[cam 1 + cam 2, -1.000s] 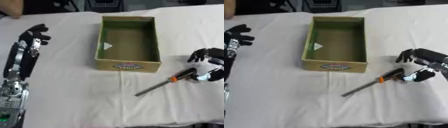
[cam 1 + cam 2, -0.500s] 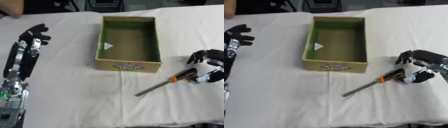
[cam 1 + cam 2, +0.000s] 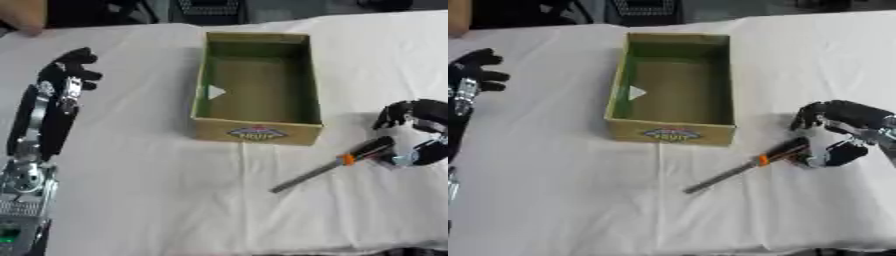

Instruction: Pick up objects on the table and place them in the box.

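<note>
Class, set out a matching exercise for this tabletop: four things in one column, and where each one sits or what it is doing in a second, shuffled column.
1. box
2. screwdriver
3. left hand
4. right hand

a. curled over a tool's black handle
b. raised at the table's left side
c. stands mid-table, open top
d. lies on the cloth, in front of the box

Pairs: 1-c, 2-d, 3-b, 4-a

A counter (image 3: pixel 131 175) covered in a white cloth fills nearly the whole frame, with a few creases running down the lower middle. An open cardboard box (image 3: pixel 256 87) with a green inside stands on it just above centre, a printed label on its near wall. A screwdriver (image 3: pixel 332 164) lies on the cloth at lower right of the box, slanted, its dark and orange handle toward the right edge.
</note>
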You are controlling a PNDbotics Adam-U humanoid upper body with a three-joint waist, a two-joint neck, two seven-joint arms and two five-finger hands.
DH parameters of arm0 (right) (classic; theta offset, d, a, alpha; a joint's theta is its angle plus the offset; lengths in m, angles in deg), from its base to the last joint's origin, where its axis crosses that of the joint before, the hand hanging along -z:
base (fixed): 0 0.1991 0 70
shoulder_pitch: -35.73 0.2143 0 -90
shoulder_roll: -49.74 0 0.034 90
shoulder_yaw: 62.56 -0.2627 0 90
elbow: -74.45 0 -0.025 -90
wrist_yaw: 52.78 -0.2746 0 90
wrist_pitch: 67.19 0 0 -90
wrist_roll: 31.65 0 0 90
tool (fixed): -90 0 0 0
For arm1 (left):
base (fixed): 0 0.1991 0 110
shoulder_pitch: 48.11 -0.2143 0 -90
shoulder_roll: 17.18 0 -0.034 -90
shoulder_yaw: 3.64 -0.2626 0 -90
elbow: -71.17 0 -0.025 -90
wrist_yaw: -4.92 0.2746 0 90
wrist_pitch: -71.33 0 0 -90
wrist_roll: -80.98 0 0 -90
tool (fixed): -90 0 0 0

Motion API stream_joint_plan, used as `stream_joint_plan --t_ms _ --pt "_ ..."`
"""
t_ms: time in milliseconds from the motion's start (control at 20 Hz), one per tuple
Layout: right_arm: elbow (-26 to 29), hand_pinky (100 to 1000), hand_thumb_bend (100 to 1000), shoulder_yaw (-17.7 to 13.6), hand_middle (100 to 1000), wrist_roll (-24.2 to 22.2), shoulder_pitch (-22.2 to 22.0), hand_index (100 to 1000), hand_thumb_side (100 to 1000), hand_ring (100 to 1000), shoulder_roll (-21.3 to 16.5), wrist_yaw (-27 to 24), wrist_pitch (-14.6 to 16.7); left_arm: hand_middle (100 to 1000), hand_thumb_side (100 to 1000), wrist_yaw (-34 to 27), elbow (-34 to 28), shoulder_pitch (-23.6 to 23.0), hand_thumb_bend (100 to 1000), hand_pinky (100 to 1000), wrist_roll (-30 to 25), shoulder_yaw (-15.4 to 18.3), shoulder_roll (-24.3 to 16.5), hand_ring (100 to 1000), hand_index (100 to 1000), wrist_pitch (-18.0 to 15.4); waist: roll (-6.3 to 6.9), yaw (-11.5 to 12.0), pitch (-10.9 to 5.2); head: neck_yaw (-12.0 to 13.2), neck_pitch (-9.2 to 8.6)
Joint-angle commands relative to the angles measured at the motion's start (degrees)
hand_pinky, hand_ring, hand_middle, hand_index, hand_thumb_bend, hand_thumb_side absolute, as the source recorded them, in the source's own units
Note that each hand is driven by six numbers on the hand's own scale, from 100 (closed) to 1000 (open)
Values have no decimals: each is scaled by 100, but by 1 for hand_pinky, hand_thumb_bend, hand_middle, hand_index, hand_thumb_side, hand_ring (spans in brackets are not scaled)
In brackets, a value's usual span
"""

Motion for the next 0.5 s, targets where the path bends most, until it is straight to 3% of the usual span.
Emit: stream_joint_plan --t_ms 50,500 --pt "50 606 442 74 690 28 11 750 429 657 -154 115 40 784 1000 -31 -134 31 113 703 -9 -11 -55 721 889 -7 -5 2 -75 -27 -4" --pt "822 617 418 105 694 528 -235 703 468 666 -280 1058 -37 784 1000 -31 -137 29 113 703 -10 -14 -62 722 889 -6 -2 -23 -73 -7 -4"
